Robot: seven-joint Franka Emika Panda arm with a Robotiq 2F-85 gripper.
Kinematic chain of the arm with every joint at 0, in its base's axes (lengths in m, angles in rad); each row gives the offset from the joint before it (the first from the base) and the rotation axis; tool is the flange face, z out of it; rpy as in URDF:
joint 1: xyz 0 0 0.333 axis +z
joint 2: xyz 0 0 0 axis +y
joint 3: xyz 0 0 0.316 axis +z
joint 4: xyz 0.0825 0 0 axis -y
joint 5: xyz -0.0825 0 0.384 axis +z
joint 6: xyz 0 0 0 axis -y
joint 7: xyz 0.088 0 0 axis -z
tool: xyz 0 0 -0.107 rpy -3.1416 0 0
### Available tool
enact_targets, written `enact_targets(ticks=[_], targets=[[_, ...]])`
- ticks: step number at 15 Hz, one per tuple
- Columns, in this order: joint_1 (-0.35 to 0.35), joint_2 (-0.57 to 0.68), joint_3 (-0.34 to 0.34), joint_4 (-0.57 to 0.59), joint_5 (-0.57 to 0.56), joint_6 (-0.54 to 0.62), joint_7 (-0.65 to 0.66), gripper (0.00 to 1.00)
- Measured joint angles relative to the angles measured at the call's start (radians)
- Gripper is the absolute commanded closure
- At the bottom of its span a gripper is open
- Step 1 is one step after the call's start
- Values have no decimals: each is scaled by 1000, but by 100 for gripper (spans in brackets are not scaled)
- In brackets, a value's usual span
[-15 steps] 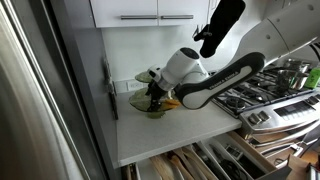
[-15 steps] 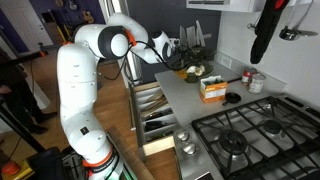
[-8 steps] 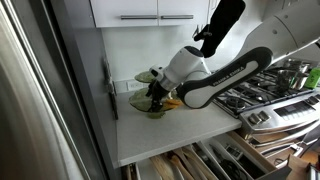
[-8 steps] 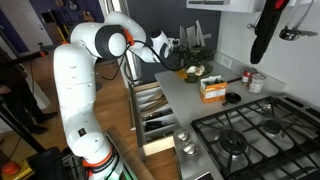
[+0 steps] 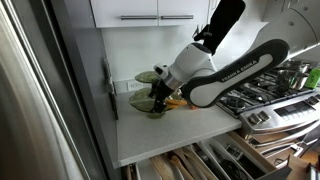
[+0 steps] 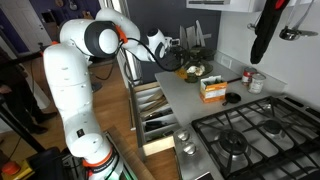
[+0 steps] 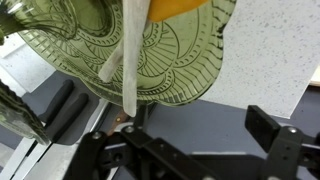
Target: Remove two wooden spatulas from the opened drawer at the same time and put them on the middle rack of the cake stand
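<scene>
End effector [image 7: 182, 142]: fingers apart, just beside the plate's rim.
Wooden spatula [image 7: 130, 58]: lying on green glass cake stand [image 7: 195, 62].
Surface [image 5: 172, 132]: white counter.

Robot arm [image 5: 225, 78] at green cake stand [image 5: 140, 103]

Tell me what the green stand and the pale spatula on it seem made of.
Stand: likely pressed glass, glossy; it is see-through green with a moulded pattern. Spatula: probably bare wood, matte; pale, flat and opaque, though grain is too blurred to confirm.
</scene>
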Motion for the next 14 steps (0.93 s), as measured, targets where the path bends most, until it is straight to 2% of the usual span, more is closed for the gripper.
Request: enact_targets(ticks=[5,10,12,14], targets=[[-25,-69,22,-54,102,-31,-20,0],[-32,-131,35,-88,197,-133,-52,0],[-38,-185,26,-110,196,-181,-28,0],[-3,-257,-36,-139,182,-234,23,0]])
